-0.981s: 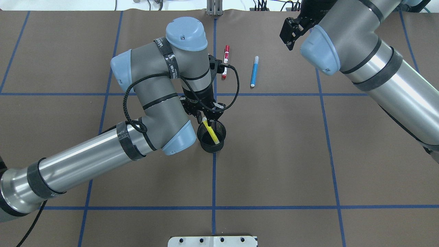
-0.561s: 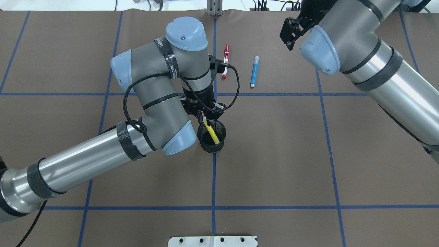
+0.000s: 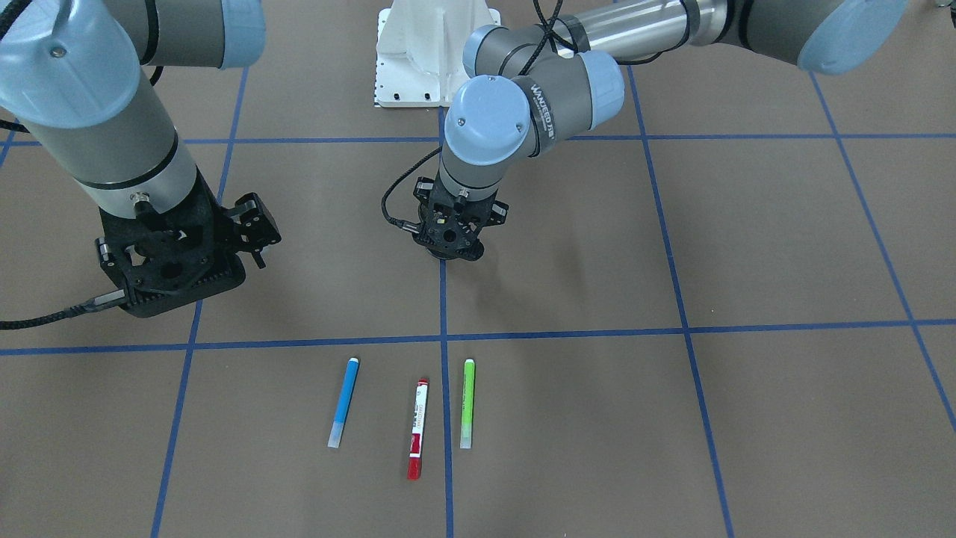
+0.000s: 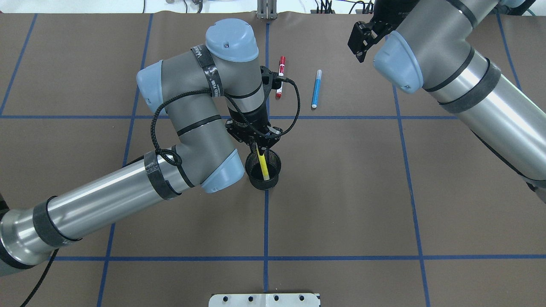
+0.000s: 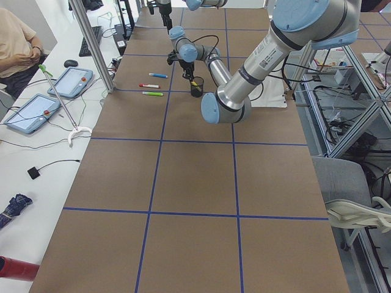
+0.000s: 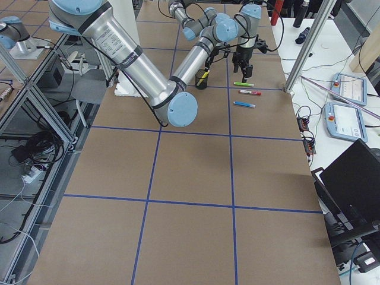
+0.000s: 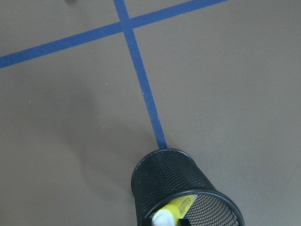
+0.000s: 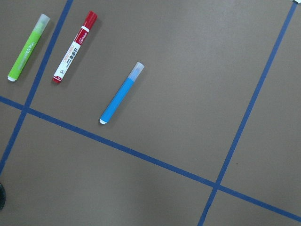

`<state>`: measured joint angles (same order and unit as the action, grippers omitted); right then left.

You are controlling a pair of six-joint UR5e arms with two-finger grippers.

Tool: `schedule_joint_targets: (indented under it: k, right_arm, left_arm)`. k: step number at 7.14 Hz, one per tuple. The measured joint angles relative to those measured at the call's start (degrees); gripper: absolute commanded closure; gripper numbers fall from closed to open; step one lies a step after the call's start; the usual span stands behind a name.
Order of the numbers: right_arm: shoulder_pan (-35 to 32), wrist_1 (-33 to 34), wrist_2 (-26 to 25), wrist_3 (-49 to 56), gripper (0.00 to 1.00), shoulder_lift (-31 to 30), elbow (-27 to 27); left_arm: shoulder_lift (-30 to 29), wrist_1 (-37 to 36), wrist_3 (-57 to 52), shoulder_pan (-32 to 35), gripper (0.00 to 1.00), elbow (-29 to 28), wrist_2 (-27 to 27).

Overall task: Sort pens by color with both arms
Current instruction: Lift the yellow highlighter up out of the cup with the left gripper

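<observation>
Pinching the yellow marker (image 4: 262, 166) by its top so it stands in the mesh cup (image 4: 260, 184), that's the left gripper (image 4: 256, 147). The right gripper (image 4: 356, 49) hangs spread near 3 unsorted ones: blue marker (image 3: 343, 402), red-ended marker (image 3: 417, 430), green marker (image 3: 467, 403).

Lying parallel, apart: blue pen (image 3: 343, 402), red-ended pen (image 3: 417, 428), green pen (image 3: 467, 402); left claw (image 3: 448, 250) beyond them, over tape line (image 3: 442, 299).

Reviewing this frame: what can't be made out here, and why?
Green pen: hidden overhead by the left arm's wrist.
Left pincer grip on the yellow pen: shadowed overhead, cut off by the left wrist view's lower edge.
Right pincer opening: dark and edge-on overhead, unclear in the front view.
</observation>
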<state>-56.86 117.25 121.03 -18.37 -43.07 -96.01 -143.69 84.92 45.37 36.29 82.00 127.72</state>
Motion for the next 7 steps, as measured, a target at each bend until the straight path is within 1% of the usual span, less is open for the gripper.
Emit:
schedule_joint_targets:
  k: [4,7]
  right_arm:
    - [0.0,0.0,0.1,0.0,0.0,0.1,0.0]
    - [0.0,0.0,0.0,0.0,0.0,0.1,-0.1]
  left_arm:
    - [1.2,0.2,2.0,0.0,0.76,2.7,0.0]
    - [2.2,0.2,1.9,0.0,0.71,3.4,0.0]
